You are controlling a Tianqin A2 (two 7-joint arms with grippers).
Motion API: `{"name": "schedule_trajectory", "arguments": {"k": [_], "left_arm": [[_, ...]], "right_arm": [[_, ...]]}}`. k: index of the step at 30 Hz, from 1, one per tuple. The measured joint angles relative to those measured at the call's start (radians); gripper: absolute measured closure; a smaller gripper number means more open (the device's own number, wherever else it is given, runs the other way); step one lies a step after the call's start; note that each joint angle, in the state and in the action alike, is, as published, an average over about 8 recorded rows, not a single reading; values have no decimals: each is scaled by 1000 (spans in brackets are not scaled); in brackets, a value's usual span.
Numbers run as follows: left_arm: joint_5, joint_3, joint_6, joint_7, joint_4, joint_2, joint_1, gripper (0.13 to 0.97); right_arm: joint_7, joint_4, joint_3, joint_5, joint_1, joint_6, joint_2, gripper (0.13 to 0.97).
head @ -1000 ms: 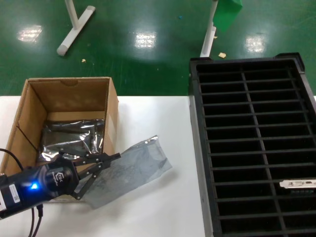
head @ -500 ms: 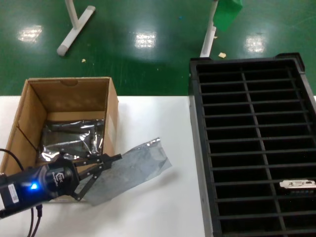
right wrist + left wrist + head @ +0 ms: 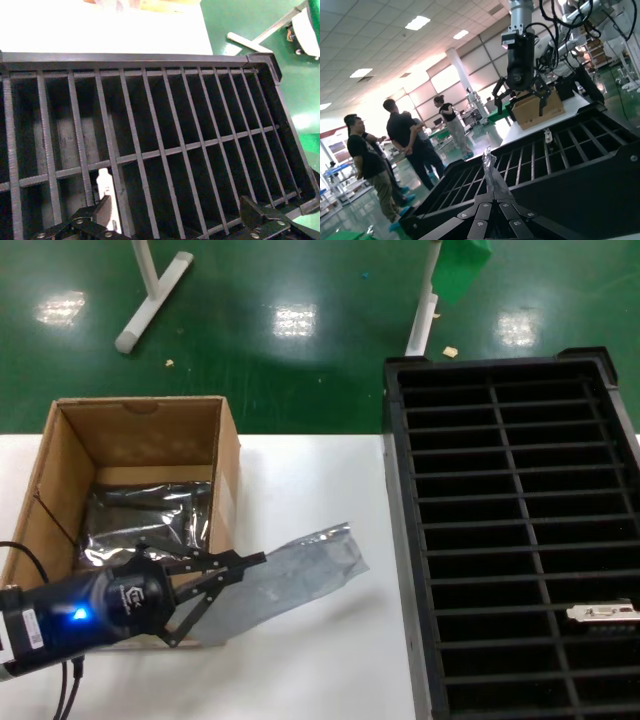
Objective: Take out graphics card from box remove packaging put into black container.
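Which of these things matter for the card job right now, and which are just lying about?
Job:
- left gripper, shut on the packaging
- box, a bagged item inside
- black container, card bracket in a slot
- right gripper, open above the container

Lying about:
- white stand legs
- floor scraps

No legible text or labels anywhere.

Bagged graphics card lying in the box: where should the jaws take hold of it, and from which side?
Probably from straight above: the box walls close every side. The bagged graphics card lies flat on the box bottom, so pinch a crinkled edge of its bag. The left gripper holds the empty bag now.
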Motion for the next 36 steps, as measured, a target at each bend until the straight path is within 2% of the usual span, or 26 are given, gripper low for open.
{"name": "schedule_trajectory", "arguments": {"k": [7, 12, 19, 23, 27, 31, 33, 36], "left_arm": [[0, 26, 0, -25, -67, 8, 1, 955], [0, 70, 0, -25, -102, 23, -9, 955], [3, 148, 0, 22, -74, 56, -43, 953], [15, 167, 0, 48, -42, 77, -61, 947], [45, 159, 0, 70, -8, 94, -73, 935], [87, 127, 0, 92, 28, 107, -81, 898], [110, 97, -1, 96, 37, 111, -78, 879], [140, 25, -10, 82, 18, 110, -52, 851]], "right_arm": [[-9, -1, 6, -4, 2, -16, -8, 190], [-12, -1, 12, -6, 0, -22, -12, 151], [-15, -2, 18, -8, -3, -27, -16, 129], [-16, -2, 21, -10, -4, -29, -18, 129], [-17, -2, 23, -11, -5, -31, -19, 129], [-18, -2, 25, -12, -6, -32, -21, 129], [-18, -2, 26, -12, -6, -33, -21, 129], [-18, -2, 28, -12, -7, -34, -22, 129]]}}
